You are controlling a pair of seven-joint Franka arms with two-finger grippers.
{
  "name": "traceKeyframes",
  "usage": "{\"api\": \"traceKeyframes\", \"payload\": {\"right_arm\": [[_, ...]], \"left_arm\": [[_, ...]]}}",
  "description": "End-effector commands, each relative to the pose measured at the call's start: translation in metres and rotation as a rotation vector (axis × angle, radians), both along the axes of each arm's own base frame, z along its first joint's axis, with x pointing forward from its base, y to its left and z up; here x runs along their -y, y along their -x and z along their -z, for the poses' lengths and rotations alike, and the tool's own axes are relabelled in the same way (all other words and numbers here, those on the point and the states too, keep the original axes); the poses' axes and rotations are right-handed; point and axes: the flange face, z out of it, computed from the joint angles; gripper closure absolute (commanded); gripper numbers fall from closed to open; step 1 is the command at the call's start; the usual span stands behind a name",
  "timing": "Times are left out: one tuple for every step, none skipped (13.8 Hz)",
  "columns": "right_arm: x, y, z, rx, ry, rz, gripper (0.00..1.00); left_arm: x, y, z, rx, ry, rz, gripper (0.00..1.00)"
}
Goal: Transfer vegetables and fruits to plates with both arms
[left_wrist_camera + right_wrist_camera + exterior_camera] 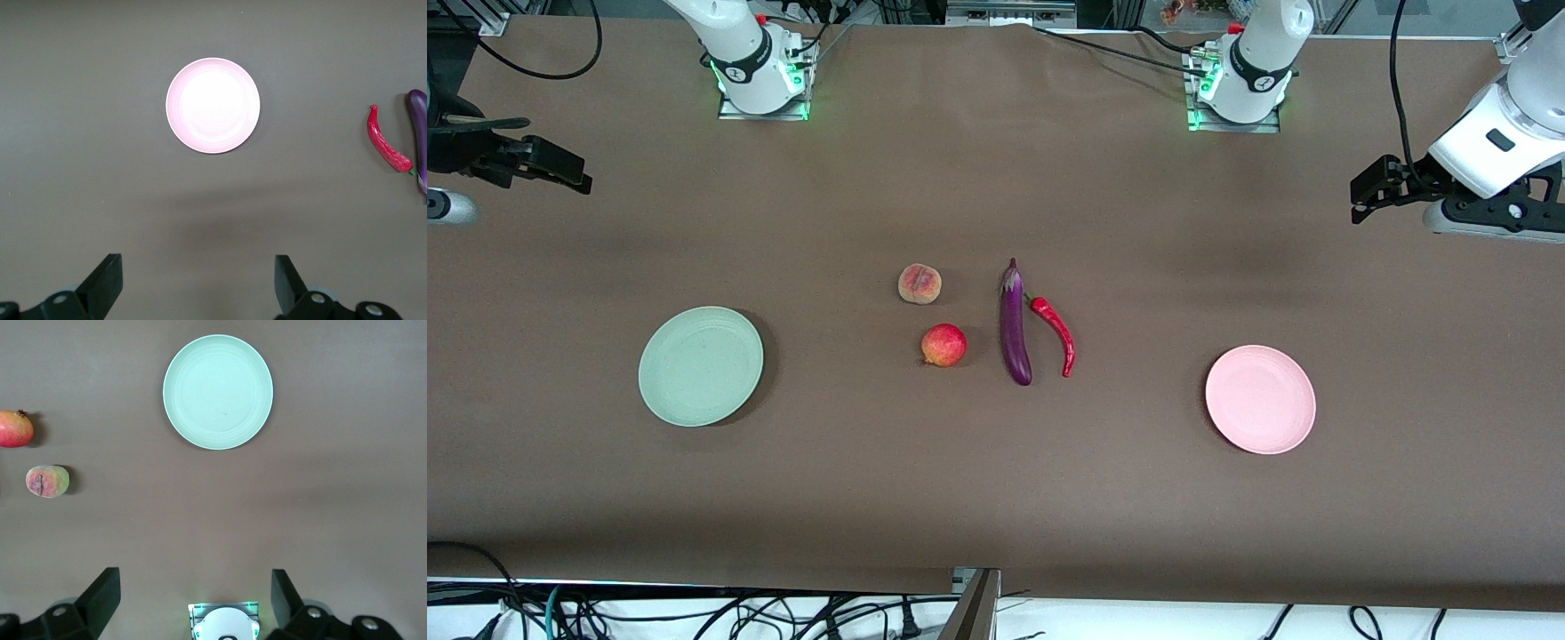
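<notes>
Now your left gripper [1360, 191] is hanging in the air over the table [996, 498] at the left arm's end, with its fingers [107, 280] standing wide apart and holding nothing; your right gripper [560, 173] is hanging over the right arm's end of the table, and its fingers [103, 597] are also standing wide apart and empty; both arms are waiting high up, well apart from every item.

Below the left gripper, toward the front camera, the pink plate [1260, 399] is lying flat on the table with nothing on it; from this gripper toward the middle of the table you are seeing the red chili pepper [1056, 333], and just beside it the purple eggplant [1015, 331], whose stem cap is pointing toward the robot bases; the chili's stem end is almost touching the eggplant near its cap.

Below the right gripper, toward the front camera, the mint green plate [701, 365] is lying flat and bare; from this gripper toward the middle of the table the peach [919, 284] is sitting, and the redder round fruit [943, 345] is sitting near it, closer to the front camera; the two fruits are not touching each other.
</notes>
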Motion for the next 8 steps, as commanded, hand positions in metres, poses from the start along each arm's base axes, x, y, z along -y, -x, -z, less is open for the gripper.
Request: {"api": "traceKeyframes", "payload": {"right_arm": [[0.0026,0.001,-0.0024,0.008,0.006,-0.013,0.0],[0.0026,0.001,-0.0024,0.008,0.006,-0.011,0.0],[0.0026,0.001,-0.0024,0.008,0.006,-0.012,0.0],[0.0026,0.001,-0.0024,0.008,0.006,-0.013,0.0],[0.0026,0.001,-0.0024,0.008,0.006,-0.013,0.0],[0.0018,0.001,-0.0024,0.008,0.006,-0.013,0.0],[0.0026,0.001,-0.0024,0.008,0.006,-0.013,0.0],[0.0026,0.001,-0.0024,0.008,0.006,-0.011,0.0]], "left_arm": [[-0.0005,-0.0035,-0.0076,-0.001,-0.006,0.018,0.0],[-0.0005,-0.0039,-0.0074,-0.001,-0.006,0.018,0.0],[-0.0005,-0.0035,-0.0076,-0.001,-0.006,0.018,0.0],[-0.0005,-0.0035,-0.0083,0.001,-0.006,0.016,0.0],[-0.0006,-0.0033,-0.0074,-0.002,-0.006,0.016,0.0],[-0.0006,-0.0033,-0.0074,-0.002,-0.006,0.016,0.0],[-0.0002,-0.0023,-0.0066,-0.012,-0.002,0.014,0.0],[-0.0014,0.0003,-0.0046,-0.036,-0.005,0.004,0.0]]}}
